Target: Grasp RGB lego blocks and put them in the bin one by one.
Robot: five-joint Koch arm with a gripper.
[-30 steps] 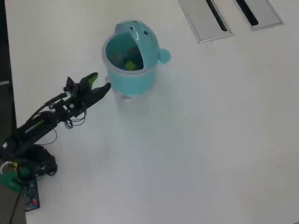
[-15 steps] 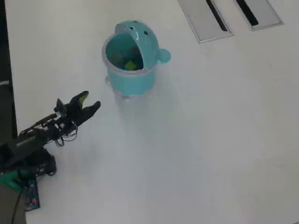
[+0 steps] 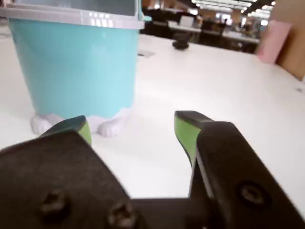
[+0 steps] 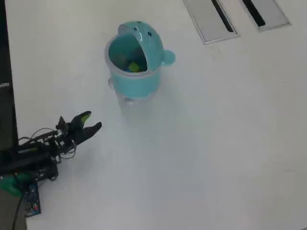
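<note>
Gripper: black gripper (image 4: 92, 120) with yellow-green fingertip pads (image 3: 185, 132), jaws spread wide with bare table between them, holding nothing; it sits low over the table (image 4: 216, 143).
Bin: round light-teal bin (image 4: 132, 72), standing upright ahead of the gripper and well apart from it; in the overhead view it lies up and to the right of the fingertips, and in the wrist view (image 3: 76, 67) it fills the upper left, beyond the left fingertip.
Bin looks: pale grey rim, small whitish feet (image 3: 110, 127) at the base, domed lid (image 4: 148, 45) tipped back on the far side with two dark dots, and a small knob (image 4: 169, 58) on its right side.
Blocks: inside the bin, a yellow-green block (image 4: 135, 66) shows at the bottom; other colours in there are too small to tell.
Table slots: two grey panels with dark slots (image 4: 211, 17) far beyond the bin, at the top edge.
</note>
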